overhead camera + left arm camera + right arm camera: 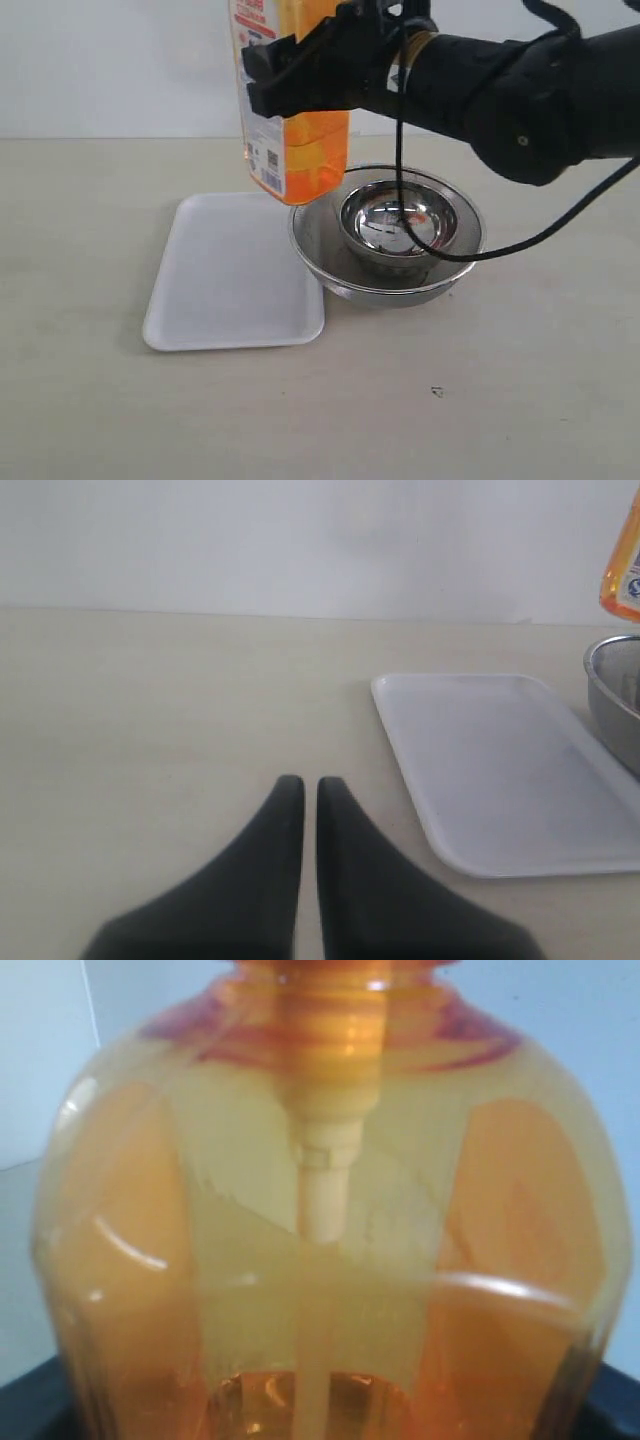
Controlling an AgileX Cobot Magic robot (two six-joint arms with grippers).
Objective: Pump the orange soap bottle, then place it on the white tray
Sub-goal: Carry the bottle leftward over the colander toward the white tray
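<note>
Two dark fingers point(250, 880) of the left gripper point(301, 792) lie pressed almost together at the bottom of the left wrist view, over the bare table point(150, 700), holding nothing. Beyond, in the exterior view, the white tray point(235, 275) sits left of centre, its right edge just beside a large steel bowl point(318, 255) with a smaller bowl point(400, 225) nested inside. Farther back, at the top of the frame, the right gripper point(270, 75) pinches the orange soap bottle point(300, 150), which hangs upright in the air above the tray's far right corner and the large bowl's left rim.
</note>
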